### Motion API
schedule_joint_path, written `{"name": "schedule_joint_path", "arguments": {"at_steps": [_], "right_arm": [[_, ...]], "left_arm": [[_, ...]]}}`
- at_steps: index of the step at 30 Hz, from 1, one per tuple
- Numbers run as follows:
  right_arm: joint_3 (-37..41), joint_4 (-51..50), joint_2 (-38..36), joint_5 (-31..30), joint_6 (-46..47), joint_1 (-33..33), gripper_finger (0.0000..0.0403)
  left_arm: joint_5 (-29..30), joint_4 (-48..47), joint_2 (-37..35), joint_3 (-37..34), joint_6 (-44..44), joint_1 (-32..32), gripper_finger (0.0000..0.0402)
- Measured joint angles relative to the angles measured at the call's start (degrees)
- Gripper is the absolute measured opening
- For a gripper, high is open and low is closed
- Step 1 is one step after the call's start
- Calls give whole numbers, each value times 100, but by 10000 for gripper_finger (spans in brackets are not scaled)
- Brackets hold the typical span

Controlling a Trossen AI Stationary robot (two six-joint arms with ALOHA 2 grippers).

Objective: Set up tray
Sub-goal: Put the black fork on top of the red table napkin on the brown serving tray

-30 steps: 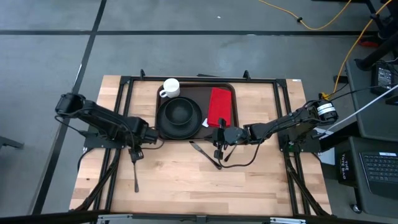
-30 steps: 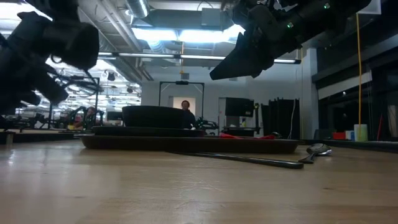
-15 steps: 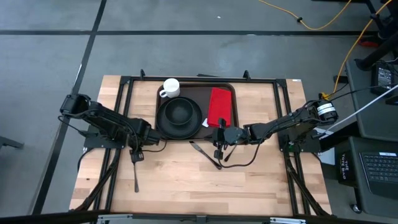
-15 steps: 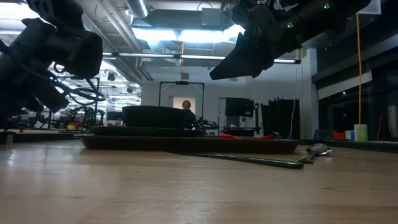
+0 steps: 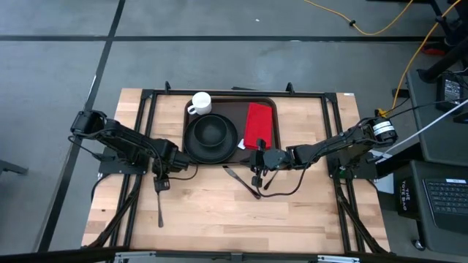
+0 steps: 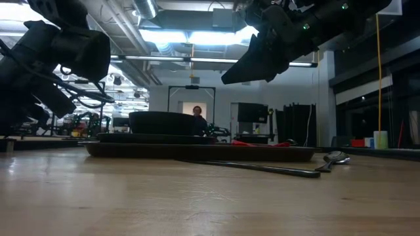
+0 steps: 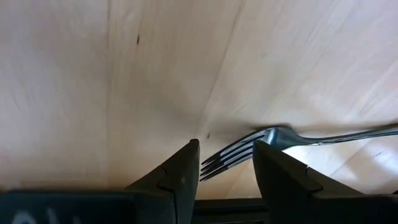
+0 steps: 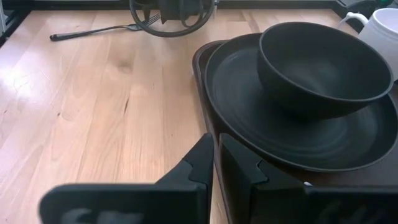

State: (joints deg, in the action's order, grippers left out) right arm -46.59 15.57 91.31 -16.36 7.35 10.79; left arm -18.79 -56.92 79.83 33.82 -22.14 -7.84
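My left end effector (image 5: 161,183) hangs over the desk (image 5: 307,212) with its fingers apart, straddling the tines of the fork (image 7: 249,147) without touching them. My right end effector (image 5: 257,162) hangs with fingers together, empty, at the tray's six o'clock rim. The tray (image 5: 267,145) sits at the desk's twelve o'clock, carrying plate (image 5: 191,143), bowl (image 5: 212,131), mug (image 5: 201,102) and red napkin (image 5: 259,124).
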Motion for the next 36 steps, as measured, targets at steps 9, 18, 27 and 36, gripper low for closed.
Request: {"name": "schedule_joint_path", "arguments": {"at_steps": [9,18,27,36], "right_arm": [[-2,0,1,2,9,0,32],[0,4,2,13,127,-1,32],[-2,8,2,7,133,1,32],[-2,7,2,4,131,2,32]], "left_arm": [[-26,0,0,0,292,0,143],[-646,485,-23,-565,276,109,143],[-797,517,-97,-593,429,236,143],[-965,546,-98,-603,430,234,143]]}}
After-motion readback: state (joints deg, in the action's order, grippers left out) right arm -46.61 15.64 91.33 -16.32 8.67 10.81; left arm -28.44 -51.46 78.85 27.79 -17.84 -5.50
